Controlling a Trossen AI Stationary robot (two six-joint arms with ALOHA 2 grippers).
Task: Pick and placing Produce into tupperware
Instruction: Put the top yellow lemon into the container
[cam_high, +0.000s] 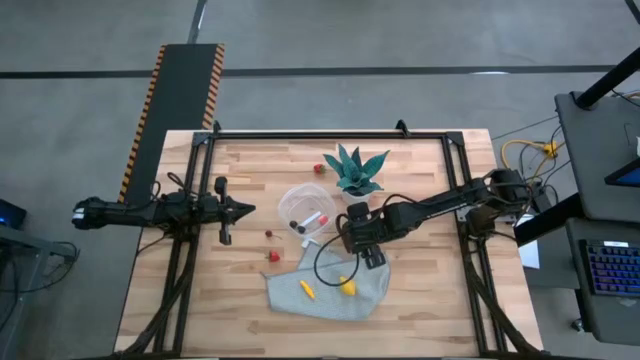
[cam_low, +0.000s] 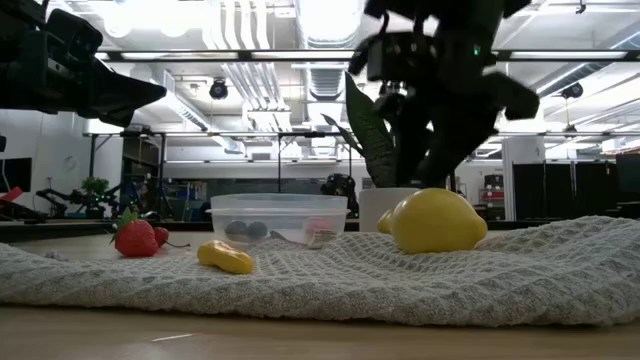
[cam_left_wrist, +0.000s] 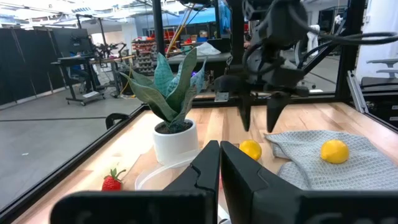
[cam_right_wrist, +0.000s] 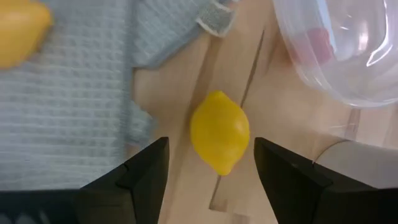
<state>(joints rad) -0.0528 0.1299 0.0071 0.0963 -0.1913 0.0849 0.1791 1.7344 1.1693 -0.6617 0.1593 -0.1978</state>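
Observation:
The clear round tupperware (cam_high: 300, 200) stands mid-table and holds a red piece (cam_high: 322, 216) and dark round ones (cam_low: 246, 229). A yellow lemon (cam_right_wrist: 219, 132) lies on the bare wood between the tupperware and the grey cloth (cam_high: 330, 292). My right gripper (cam_right_wrist: 211, 143) hangs open above it, pointing steeply down, one finger to each side and clear of it (cam_left_wrist: 259, 121). On the cloth lie a second lemon (cam_left_wrist: 334, 151) and a small yellow piece (cam_high: 308, 290). Strawberries (cam_high: 274, 256) rest on the wood. My left gripper (cam_high: 243, 208) waits shut at the left edge.
A teal spiky plant in a white pot (cam_high: 356, 170) stands just beyond the tupperware, close to my right arm. Another strawberry (cam_high: 320, 168) lies left of the pot and one more (cam_high: 268, 234) left of the tupperware. The black table frame (cam_high: 330, 133) borders the wood.

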